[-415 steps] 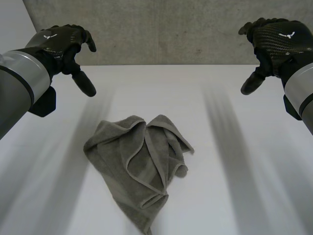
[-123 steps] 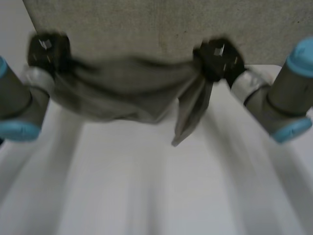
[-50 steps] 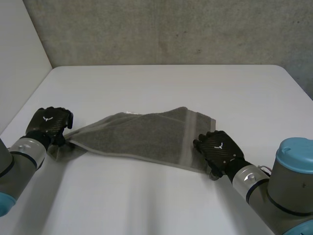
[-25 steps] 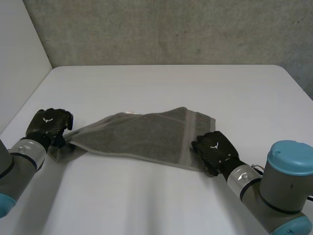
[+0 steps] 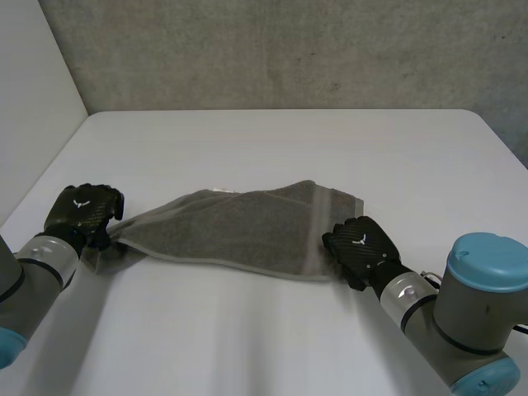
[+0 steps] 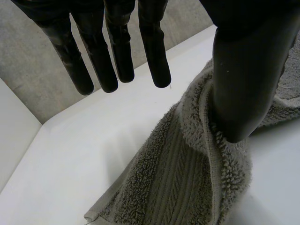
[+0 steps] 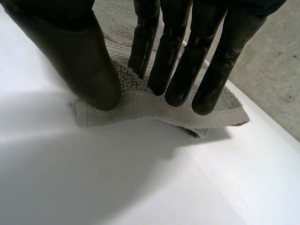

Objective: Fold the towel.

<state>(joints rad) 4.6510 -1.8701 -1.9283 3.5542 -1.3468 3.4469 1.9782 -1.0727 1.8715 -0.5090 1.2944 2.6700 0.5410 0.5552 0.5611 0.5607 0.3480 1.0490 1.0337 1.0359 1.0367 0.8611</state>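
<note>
My right hand (image 5: 359, 243) sits nearest me with a small white emblem (image 5: 360, 241) on its back, a mark without letters; its fingers (image 7: 201, 61) reach out nearly straight, closing on the towel (image 5: 231, 227), and pinch its end corner against the thumb. My left hand (image 5: 82, 213) carries the same emblem and is spread wide: the fingers (image 6: 115, 51) are straight and lifted clear of the cloth, and the thumb (image 6: 243, 79) lies against the bunched, folded-over corner. The grey towel lies on the white table (image 5: 272, 148) with its long axis running from one hand to the other. It narrows toward my left hand and broadens toward my right, where a woven band crosses it. On its edge beyond my hands sits a tiny white tag (image 5: 219, 189), too small to read. Farther off stands a grey concrete wall (image 5: 289, 49).
</note>
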